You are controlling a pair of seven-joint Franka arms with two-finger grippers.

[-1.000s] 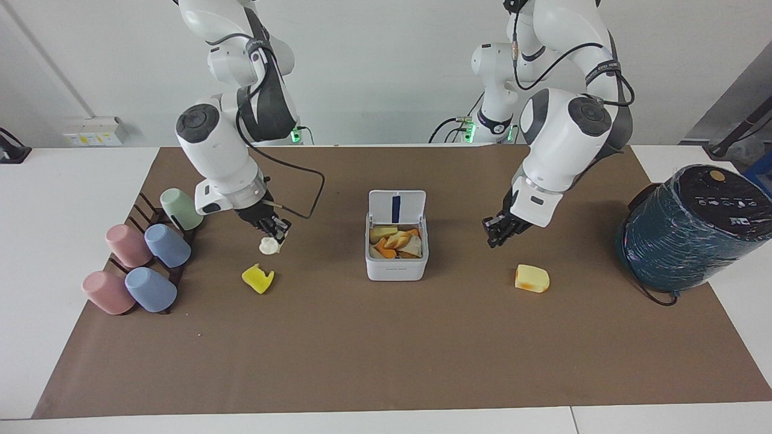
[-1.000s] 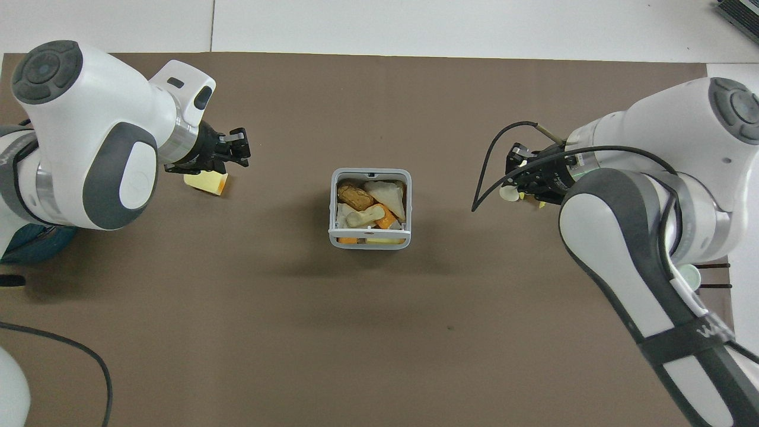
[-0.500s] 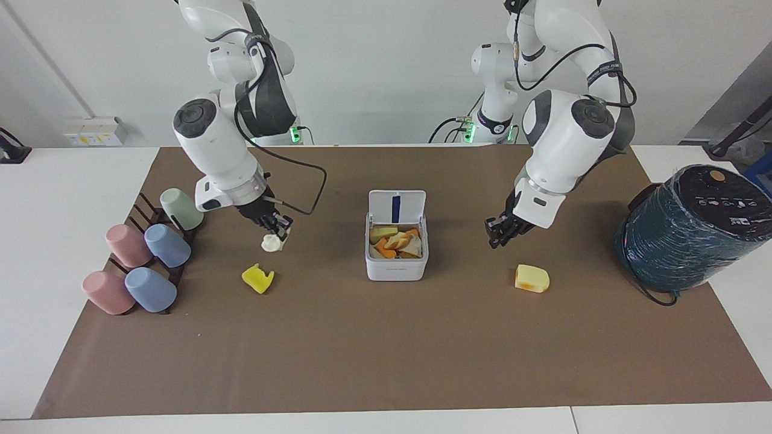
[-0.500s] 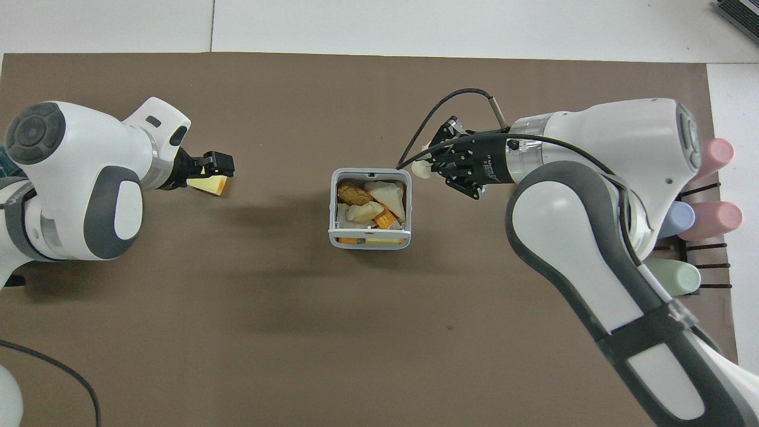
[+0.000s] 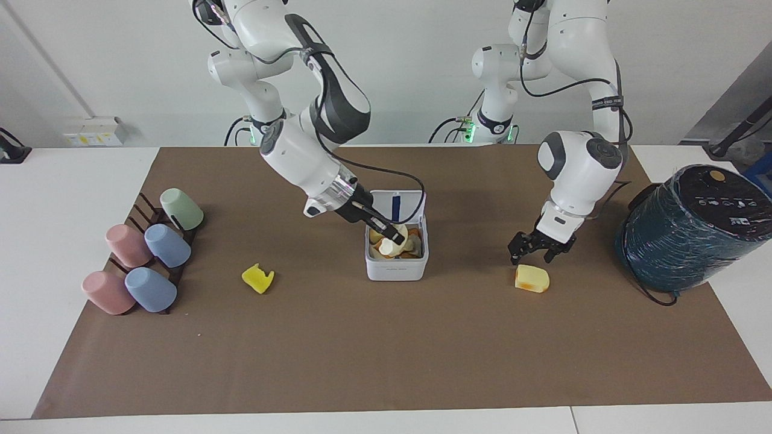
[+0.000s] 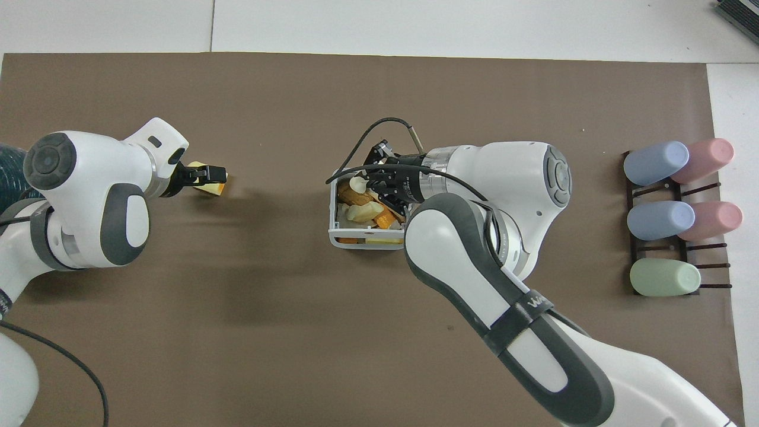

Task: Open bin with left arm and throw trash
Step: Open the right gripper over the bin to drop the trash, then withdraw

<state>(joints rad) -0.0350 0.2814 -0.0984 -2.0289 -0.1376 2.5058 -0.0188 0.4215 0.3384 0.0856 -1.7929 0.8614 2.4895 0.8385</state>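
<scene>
Facing view, scanned across.

Pastel cups [image 5: 145, 259] on dark rack [image 5: 158, 218], at right arm's end of brown mat [image 5: 386, 361]. Bright yellow notched scrap [image 5: 258, 279] flat on mat, between rack and bin, untouched.

Right gripper [image 5: 389, 236] over open bin [image 5: 397, 265], fingers pinching cream-white oval scrap [image 5: 386, 246] [image 6: 357, 184] just above the contents. Bin at mat centre, lid [image 5: 397, 207] hinged up toward the robots; inside, heap of orange, yellow and pale scraps [image 5: 411, 246].

Left gripper [image 5: 533, 251] low over pale yellow wedge [image 5: 532, 278] with orange edge, wedge lying on mat toward left arm's end. Fingers spread, nothing between them; contact with wedge not discernible. In overhead view, left gripper [image 6: 209, 175] covering most of wedge [image 6: 212, 188].

Dark teal cylinder [image 5: 687, 229] at left arm's end, on mat edge.
</scene>
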